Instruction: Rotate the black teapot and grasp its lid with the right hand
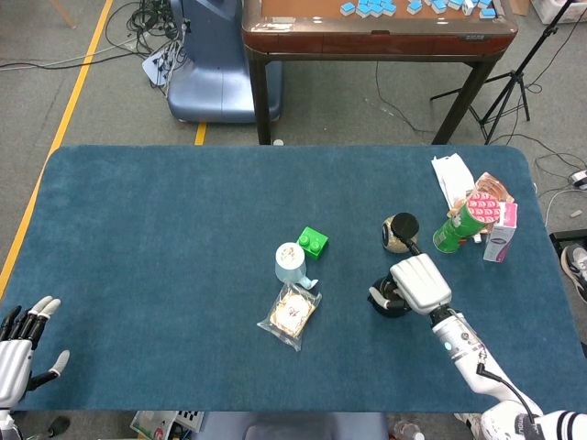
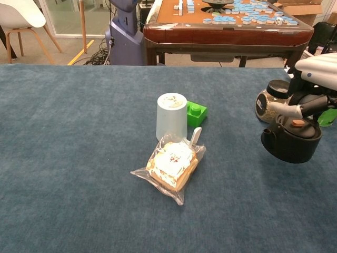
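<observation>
The black teapot is held above the blue table at the right, its spout pointing left in the chest view. Its lid's brown knob shows bare. My right hand holds the pot from just over the lid, fingers closed and curved down beside the knob, and no grip on the knob can be seen. In the head view the hand covers most of the pot. My left hand lies open at the table's near left corner, far from everything.
A glass jar with a black lid stands right behind the teapot. A green can, a pink box and white paper lie further right. A pale cup, green brick and bagged bread sit mid-table.
</observation>
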{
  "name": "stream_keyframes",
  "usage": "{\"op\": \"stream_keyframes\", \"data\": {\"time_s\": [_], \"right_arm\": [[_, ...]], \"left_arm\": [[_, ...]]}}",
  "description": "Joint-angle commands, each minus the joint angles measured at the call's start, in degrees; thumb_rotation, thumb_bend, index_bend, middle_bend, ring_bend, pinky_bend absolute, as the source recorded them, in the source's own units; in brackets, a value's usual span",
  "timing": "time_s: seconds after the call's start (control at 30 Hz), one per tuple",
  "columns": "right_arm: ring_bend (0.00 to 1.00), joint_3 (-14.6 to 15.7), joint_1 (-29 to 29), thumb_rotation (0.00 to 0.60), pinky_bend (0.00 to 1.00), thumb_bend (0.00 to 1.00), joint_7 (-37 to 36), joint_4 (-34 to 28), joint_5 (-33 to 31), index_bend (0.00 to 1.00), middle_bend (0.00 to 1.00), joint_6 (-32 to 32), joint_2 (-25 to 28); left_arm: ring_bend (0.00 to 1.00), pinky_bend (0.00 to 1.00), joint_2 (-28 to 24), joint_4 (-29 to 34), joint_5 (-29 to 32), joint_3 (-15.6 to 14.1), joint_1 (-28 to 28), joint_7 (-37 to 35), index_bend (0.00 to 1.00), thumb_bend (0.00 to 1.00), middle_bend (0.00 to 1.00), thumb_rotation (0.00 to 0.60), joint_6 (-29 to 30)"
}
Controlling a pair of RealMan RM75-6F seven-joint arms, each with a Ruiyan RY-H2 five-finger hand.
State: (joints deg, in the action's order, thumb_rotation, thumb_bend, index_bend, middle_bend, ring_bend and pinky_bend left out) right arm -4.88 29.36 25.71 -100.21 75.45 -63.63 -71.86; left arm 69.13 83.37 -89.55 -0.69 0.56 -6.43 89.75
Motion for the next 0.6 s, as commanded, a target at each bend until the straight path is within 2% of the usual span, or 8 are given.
{"op": "stream_keyframes", "data": {"time_s": [0.03, 0.27, 0.6], "right_arm": [[0.87, 0.06, -0.03, 0.338, 0.14, 0.50, 0.43, 0.10, -0.10, 1.00, 1.00, -0.14, -0.18], [0.86, 0.01, 0.17, 0.367, 0.15, 0.51, 1.05, 0.12, -0.53, 1.00, 1.00, -0.02, -0.52], [0.86, 0.07, 0.65, 0.391, 0.28, 0.52, 2.53, 0.53, -1.79, 1.00, 1.00, 0.68, -1.26]], "left_arm": [[0.10, 0.01, 0.01, -0.05, 0.05, 0.00, 0.01, -0.09, 0.11, 0.29, 0.07, 0.600, -0.03], [0.10, 0.01, 0.05, -0.18, 0.09, 0.03, -0.01, -0.30, 0.11, 0.29, 0.08, 0.600, -0.07], [0.10, 0.01, 0.12, -0.52, 0.24, 0.08, 0.03, -0.65, 0.11, 0.29, 0.07, 0.600, -0.09]]}}
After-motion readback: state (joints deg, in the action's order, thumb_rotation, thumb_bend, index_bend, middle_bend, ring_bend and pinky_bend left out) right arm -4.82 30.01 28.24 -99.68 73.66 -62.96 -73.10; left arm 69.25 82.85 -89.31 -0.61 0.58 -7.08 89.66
